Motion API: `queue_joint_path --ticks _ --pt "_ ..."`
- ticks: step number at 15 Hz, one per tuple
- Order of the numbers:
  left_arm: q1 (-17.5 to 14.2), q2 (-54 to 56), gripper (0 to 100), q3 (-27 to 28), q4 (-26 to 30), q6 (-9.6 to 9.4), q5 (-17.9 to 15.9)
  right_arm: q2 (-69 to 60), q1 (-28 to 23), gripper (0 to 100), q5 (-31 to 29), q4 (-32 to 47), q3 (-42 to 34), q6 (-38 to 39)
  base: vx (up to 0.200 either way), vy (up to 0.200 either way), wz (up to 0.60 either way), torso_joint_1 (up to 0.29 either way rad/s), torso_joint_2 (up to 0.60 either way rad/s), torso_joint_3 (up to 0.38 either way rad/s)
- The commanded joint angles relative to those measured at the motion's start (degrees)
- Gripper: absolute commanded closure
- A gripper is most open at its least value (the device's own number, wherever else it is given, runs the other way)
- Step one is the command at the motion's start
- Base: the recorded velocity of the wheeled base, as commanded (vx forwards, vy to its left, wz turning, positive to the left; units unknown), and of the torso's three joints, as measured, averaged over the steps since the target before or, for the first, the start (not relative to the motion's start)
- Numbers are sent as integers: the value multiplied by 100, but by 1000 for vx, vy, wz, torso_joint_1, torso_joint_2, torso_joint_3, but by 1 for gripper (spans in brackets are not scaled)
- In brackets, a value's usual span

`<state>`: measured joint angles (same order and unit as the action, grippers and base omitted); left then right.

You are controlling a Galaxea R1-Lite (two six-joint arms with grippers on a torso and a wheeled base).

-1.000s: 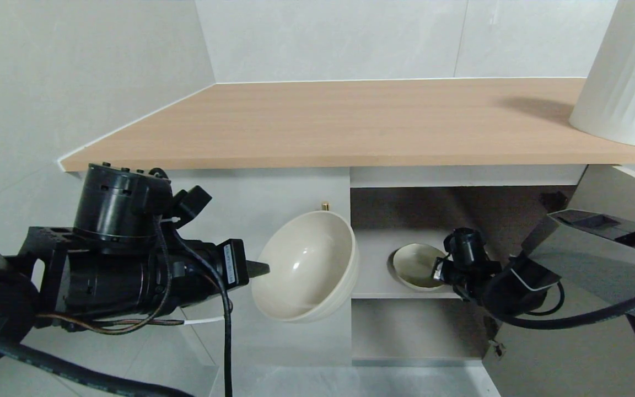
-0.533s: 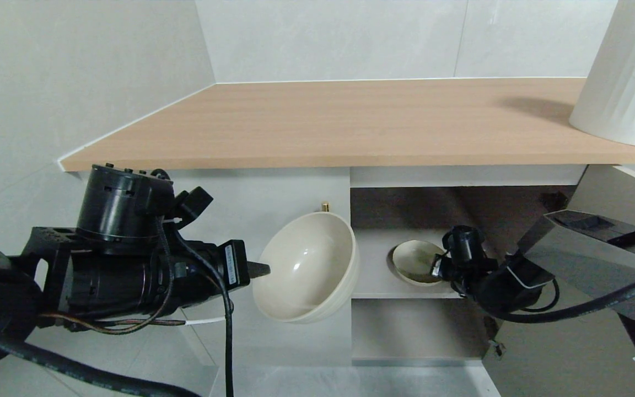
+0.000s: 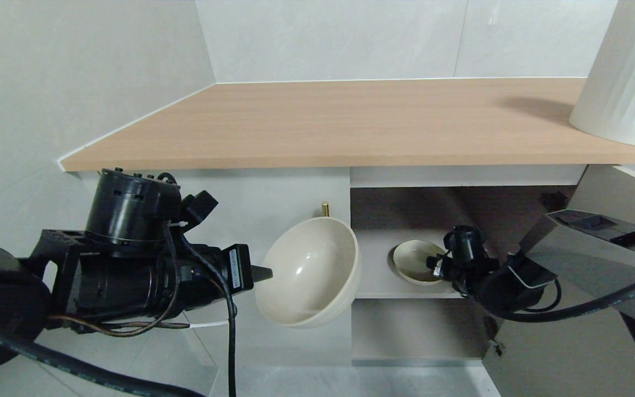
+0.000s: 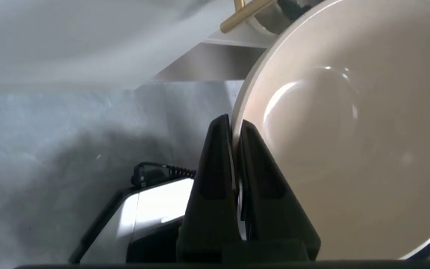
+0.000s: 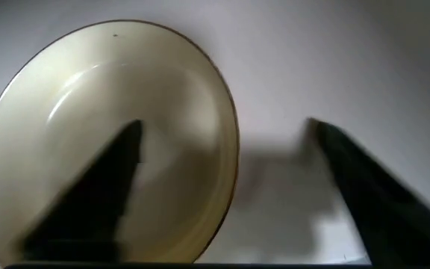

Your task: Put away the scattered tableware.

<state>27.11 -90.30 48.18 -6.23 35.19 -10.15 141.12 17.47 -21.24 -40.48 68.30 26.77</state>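
- Presently, left claw [image 3: 267, 271] [image 4: 234, 134]: is hanging in front of the closed cabinet door [image 3: 251, 193] below the table [image 3: 350, 121]. Its two black fingers are pressed together on the rim of the large bowl [image 3: 309, 270] [image 4: 334, 127], one inside the wall and one outside.
- Large bowl: cream, deep, glossy. It is being held off the ground and tipped on its side, its mouth facing near and left. It is hanging at the right edge of the closed door, just left of the open compartment and in front of the brass bar handle.
- Right claw [image 3: 436, 264] [image 5: 226, 127]: is reaching into the open compartment at shelf height. Its fingers are standing spread wide, one lying over the hollow of the small bowl [image 3: 412, 262] [image 5: 88, 97] and the other over bare shelf [image 3: 372, 264] [image 5: 312, 60] beside it, so the bowl's rim is lying between them. Whether either finger is touching the bowl cannot be told.
- Small bowl: pale cream, shallow, with a thin dark line around the rim. It is sitting upright on the pale shelf inside the cabinet, toward the shelf's left part.
- Table: wood-grain top, running along the tiled wall into the far left corner.
- White ribbed vessel [image 3: 626, 77]: tall and pale, standing on the table at the far right, casting a shadow to its left.
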Motion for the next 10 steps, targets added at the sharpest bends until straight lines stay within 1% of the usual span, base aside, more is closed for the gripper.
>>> queue_joint_path --ticks 1,2,4,5,7,8,9,10 --pt "40 -93 100 7 -1 5 5 -313 28 0 14 6 -239 -5 0 0 0 0 0 0" --pt "101 -155 100 -1 -1 5 14 -612 99 0 67 14 -520 -14 0 0 0 0 0 0" --pt "321 -375 100 -54 8 -4 260 -1253 319 0 172 23 -1091 -58 0 0 0 0 0 0" --pt "427 -551 100 -89 16 -144 523 -1640 486 0 375 23 -1364 -111 0 0 0 0 0 0" --pt "620 -964 100 -370 25 -812 1349 -2361 811 0 805 23 -1873 -251 0 0 0 0 0 0" --pt "708 -1148 100 -450 16 -988 1727 -2668 978 0 1043 23 -2181 -436 0 0 0 0 0 0" --pt "796 -1280 100 -476 16 -997 1912 -2906 1110 0 1262 23 -2427 -629 0 0 0 0 0 0" --pt "840 -1350 100 -485 16 -1006 1965 -3064 1206 0 1403 23 -2568 -735 0 0 0 0 0 0"
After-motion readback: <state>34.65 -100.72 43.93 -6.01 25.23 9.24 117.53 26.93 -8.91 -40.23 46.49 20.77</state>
